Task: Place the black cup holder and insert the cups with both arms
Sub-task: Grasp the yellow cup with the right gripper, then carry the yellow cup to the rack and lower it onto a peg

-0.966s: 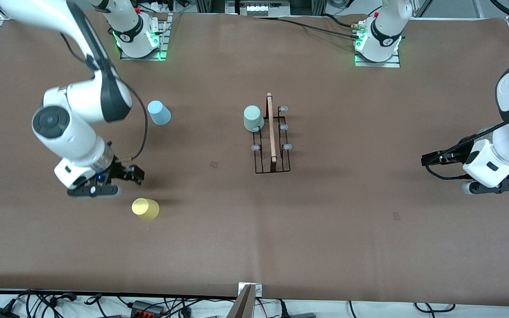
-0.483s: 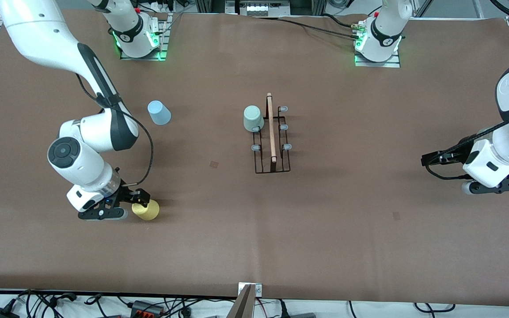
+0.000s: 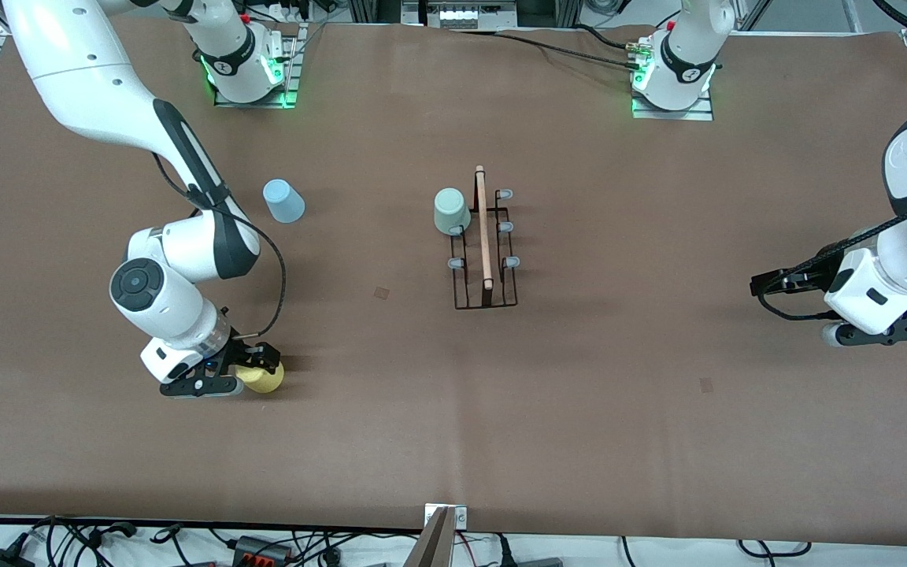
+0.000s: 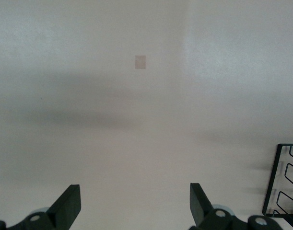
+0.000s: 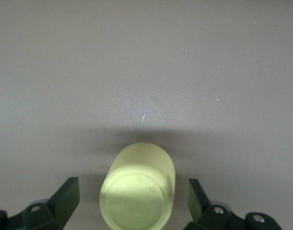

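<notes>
Right gripper (image 3: 251,370) has descended around the small yellow tapered plastic cup (image 3: 264,379).
Fingers released, flanking it; left gripper (image 4: 135,206) waits, fingers released, over bare tabletop (image 3: 579,409).

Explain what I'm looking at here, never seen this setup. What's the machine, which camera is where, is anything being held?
Two white robot arms stand at a brown table, each ending in a black two-finger hand. The wide picture comes from a high camera facing them; the other two come from cameras on each arm's wrist.

On the table: a thin black wire cup holder with a wooden rod handle, with a pale mint green plastic cup on one of its prongs; a light blue plastic cup; and a yellow plastic cup.

The right hand is open, its fingers either side of the yellow cup, not gripping. The left hand waits open over bare table. Nothing is held.
</notes>
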Controlling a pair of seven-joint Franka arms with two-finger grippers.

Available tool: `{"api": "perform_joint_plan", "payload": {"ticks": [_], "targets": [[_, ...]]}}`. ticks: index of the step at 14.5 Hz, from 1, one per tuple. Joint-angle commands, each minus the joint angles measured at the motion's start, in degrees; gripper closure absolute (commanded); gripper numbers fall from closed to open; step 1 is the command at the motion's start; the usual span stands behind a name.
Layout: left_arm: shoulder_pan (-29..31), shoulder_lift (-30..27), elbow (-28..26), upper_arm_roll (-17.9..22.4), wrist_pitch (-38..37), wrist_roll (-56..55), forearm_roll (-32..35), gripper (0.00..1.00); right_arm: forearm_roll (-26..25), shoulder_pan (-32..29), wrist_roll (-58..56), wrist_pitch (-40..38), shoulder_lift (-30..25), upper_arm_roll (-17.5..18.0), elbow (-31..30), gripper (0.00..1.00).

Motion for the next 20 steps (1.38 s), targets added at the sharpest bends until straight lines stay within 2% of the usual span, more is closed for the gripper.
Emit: {"api": "perform_joint_plan", "payload": {"ticks": [1, 4, 5, 6, 7, 8, 10, 11, 13, 14, 16, 18, 20], "targets": [[0.5, -0.6, -0.5, -0.5, -0.3, 1.2, -0.1, 0.00, 0.1, -0.2, -1.4, 2.2, 1.7, 0.1, 1.4, 0.00], [0.5, -0.6, -0.5, -0.5, -0.3, 1.2, -0.1, 0.00, 0.3, 0.0, -1.4, 2.3, 2.0, 0.1, 1.4, 0.00], [0.5, -0.6, -0.5, -0.6, -0.3, 1.2, -0.1, 0.00, 0.0, 0.0, -1.5, 2.3, 2.0, 0.1, 1.4, 0.17], [0.5, -0.6, -0.7, -0.6, -0.4, 1.2, -0.1, 0.00, 0.2, -0.1, -1.5, 2.3, 2.1, 0.1, 1.3, 0.47], [0.4, -0.6, -0.8, -0.6, -0.3, 1.2, -0.1, 0.00, 0.2, 0.1, -1.5, 2.0, 2.1, 0.1, 1.1, 0.60], [0.4, -0.6, -0.7, -0.6, -0.4, 1.2, -0.1, 0.00, 0.2, 0.1, -1.5, 1.9, 2.1, 0.1, 0.6, 0.65], [0.5, -0.6, -0.8, -0.6, -0.4, 1.3, -0.1, 0.00, 0.2, 0.1, -1.5, 1.8, 1.9, 0.1, -0.8, 0.86], [0.7, -0.6, -0.9, -0.7, -0.4, 1.2, -0.3, 0.00, 0.2, 0.2, -1.6, 1.5, 1.5, 0.2, -0.8, 0.92], [0.3, -0.2, -1.4, -0.9, -0.4, 0.7, -0.2, 0.00, 0.8, 1.6, -1.3, -3.9, -2.4, 0.2, -0.3, 0.94], [0.1, 0.0, -1.4, -0.9, -0.4, 0.6, -0.2, 0.00, 3.7, 3.8, -0.7, -8.6, -5.7, 0.1, 0.4, 0.94], [-0.2, 0.2, -1.5, -1.0, -0.4, 0.3, -0.2, 0.00, 13.8, 7.1, 2.2, -16.4, -11.0, -0.1, 1.6, 0.94], [-0.8, 0.7, -1.6, -1.1, -0.1, 0.2, -0.3, 0.00, 15.0, 13.2, 10.8, -19.8, -15.1, -2.7, 1.6, 0.94], [-1.3, 1.0, -1.8, -1.1, -0.1, 0.2, -0.2, 0.00, 13.0, 19.4, 21.4, -20.8, -15.7, -2.9, 3.2, 0.94]]}}
